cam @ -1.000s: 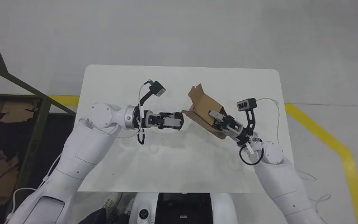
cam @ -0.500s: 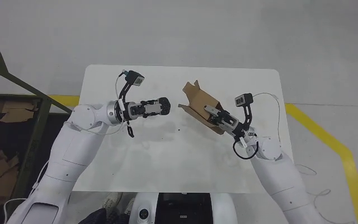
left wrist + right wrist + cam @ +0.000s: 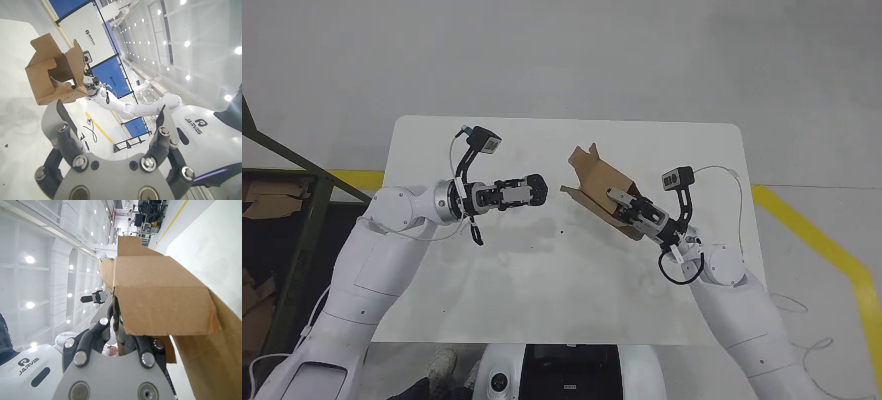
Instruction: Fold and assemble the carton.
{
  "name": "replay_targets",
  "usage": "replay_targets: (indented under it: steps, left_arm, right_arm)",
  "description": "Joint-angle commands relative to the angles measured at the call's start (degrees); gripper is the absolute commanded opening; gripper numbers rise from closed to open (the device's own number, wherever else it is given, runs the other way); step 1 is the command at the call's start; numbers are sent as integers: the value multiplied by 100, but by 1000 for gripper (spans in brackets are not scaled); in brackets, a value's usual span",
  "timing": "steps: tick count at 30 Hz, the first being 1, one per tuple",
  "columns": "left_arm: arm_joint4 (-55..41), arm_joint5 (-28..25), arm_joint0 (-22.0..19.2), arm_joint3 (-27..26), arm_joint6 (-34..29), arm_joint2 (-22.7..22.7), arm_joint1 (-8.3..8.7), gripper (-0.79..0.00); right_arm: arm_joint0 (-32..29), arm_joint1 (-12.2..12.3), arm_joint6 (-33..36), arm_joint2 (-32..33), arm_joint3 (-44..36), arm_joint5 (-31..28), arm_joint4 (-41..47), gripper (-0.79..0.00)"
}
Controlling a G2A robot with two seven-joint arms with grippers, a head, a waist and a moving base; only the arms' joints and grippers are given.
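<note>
R fingers (image 3: pixel 103 311) pinch carton (image 3: pixel 160 306), tips hidden by cardboard

A white table (image 3: pixel 542 290) is standing on a grey floor (image 3: pixel 542 60). A tiny dark speck (image 3: pixel 561 234) is lying near the middle of the table. A yellow line (image 3: pixel 817 245) is running along the floor on both sides of the table. A dark green frame (image 3: pixel 287 160) is standing at the table's left, and brown cardboard scraps (image 3: pixel 272 200) are lying by it. Farther off, blue panels (image 3: pixel 111 75) are standing in black frames, a black cable (image 3: pixel 92 132) is curling on the floor, round lights (image 3: pixel 187 43) are shining overhead, and black chairs (image 3: pixel 151 209) are sitting by desks.
</note>
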Motion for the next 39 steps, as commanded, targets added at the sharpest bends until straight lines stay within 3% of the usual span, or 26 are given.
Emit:
replay_targets:
  steps: [1,6,13,20,28,39]
  left_arm:
    - [0,0,0,0,0,0,0,0]
    - [218,237,44,-150,66,-6,14,0]
    - [-61,462,-51,-119,-575,-39,47,0]
    - [-57,671,-152,-76,-1020,131,50,0]
    - [-404,777,-301,33,-1353,457,-7,0]
    - [-302,709,-533,399,-1068,904,-124,0]
  right_arm:
    - [0,0,0,0,0,0,0,-785]
    - [22,31,-23,49,-166,361,-351,-785]
    - [17,151,448,294,-543,1086,-900,-785]
    - [47,250,863,659,-508,1552,-789,-785]
    - [102,269,1079,685,-342,1551,-557,-785]
    - [-42,260,1117,531,-455,1420,-334,-785]
